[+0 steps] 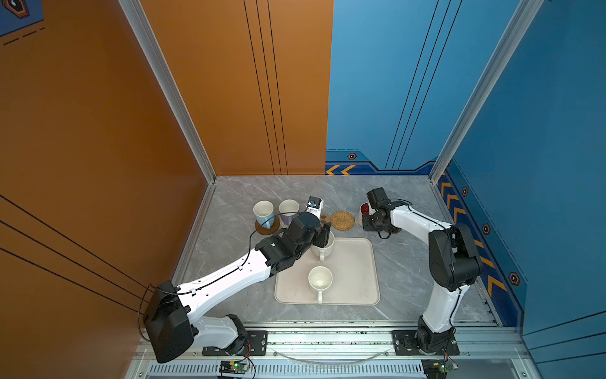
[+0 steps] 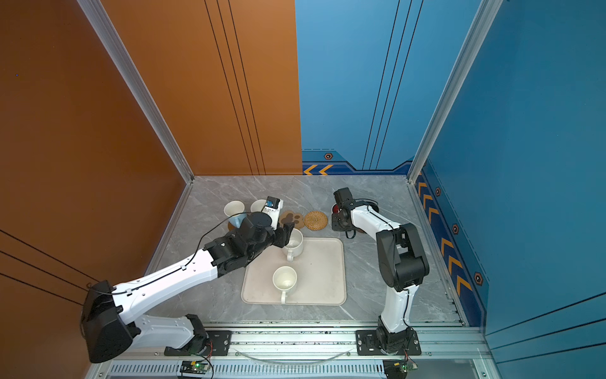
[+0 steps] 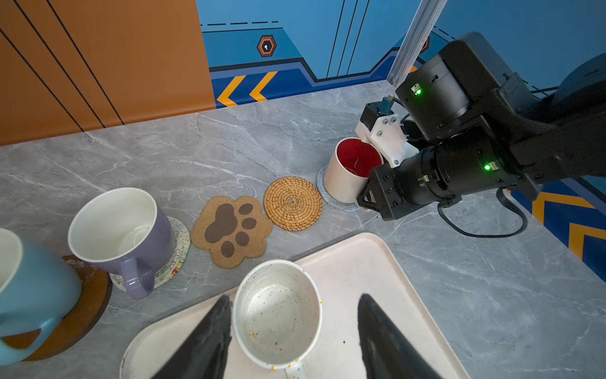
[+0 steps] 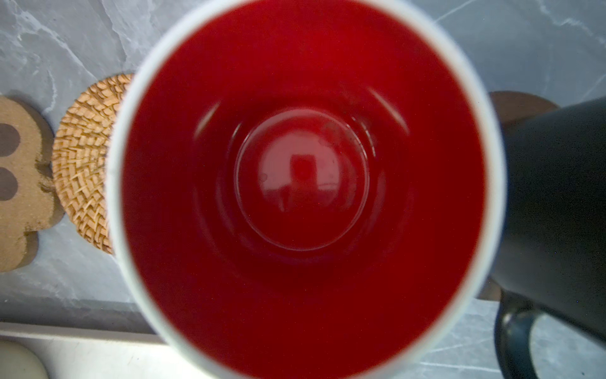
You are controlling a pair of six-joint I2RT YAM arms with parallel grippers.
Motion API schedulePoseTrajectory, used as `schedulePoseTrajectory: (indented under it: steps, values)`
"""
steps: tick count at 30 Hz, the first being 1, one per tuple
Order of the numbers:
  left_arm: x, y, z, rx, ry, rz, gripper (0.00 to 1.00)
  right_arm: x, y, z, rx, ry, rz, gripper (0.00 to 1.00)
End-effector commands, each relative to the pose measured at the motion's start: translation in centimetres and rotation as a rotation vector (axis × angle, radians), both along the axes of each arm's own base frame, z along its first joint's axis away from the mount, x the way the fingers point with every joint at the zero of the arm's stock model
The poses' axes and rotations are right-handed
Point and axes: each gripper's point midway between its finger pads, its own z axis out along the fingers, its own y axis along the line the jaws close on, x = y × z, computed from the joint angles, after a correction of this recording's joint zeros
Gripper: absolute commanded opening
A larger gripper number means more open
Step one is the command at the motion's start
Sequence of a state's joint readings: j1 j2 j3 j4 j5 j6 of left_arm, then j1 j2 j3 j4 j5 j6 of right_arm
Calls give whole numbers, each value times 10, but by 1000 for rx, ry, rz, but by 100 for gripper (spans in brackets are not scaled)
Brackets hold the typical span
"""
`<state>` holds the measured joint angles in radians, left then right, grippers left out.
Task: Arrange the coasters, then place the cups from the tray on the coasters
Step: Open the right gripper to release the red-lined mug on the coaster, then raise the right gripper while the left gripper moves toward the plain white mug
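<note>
Nearby, paw coaster [image 3: 231, 231], rattan coaster [image 3: 292, 203], red-lined cup [image 3: 347, 177].

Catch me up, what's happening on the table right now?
The left gripper, jaws open, is held above the speckled white mug on the tray, where another white mug stands. The right gripper, jaws shut, is at the red-lined mug on the grey-blue coaster; any hold is hidden. The light blue mug, lilac mug and black mug sit on coasters. The paw coaster and rattan coaster are bare.
</note>
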<state>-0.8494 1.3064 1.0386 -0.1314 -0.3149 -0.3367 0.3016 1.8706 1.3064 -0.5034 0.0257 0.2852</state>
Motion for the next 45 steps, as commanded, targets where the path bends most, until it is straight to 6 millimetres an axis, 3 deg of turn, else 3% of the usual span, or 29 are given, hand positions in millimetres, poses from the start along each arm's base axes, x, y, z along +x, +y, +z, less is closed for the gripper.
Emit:
schedulePoseTrajectory:
  steps: [1,14,22,27,33,39,42,45]
  values:
    - [1,3,4,8,-3,20,62,11,4,7,29,-46,-2,17]
    - [1,5,5,13,-3,24,62,4,7,9,35,-40,2,41]
    - [-1,6,7,19,-4,12,62,-12,5,30,28,-64,-18,52]
    - [-11,10,4,45,28,-10,63,-31,0,55,-47,-110,-35,57]
    - [-41,10,-1,103,89,-81,63,-45,8,105,-31,-231,-44,62]
    - [-88,17,-13,192,173,-145,63,-44,19,162,62,-376,-80,64]
    - [-112,19,-19,212,223,-176,63,-42,30,178,133,-429,-80,65]
    - [-132,20,-28,225,286,-202,63,-42,38,180,153,-438,-71,65]
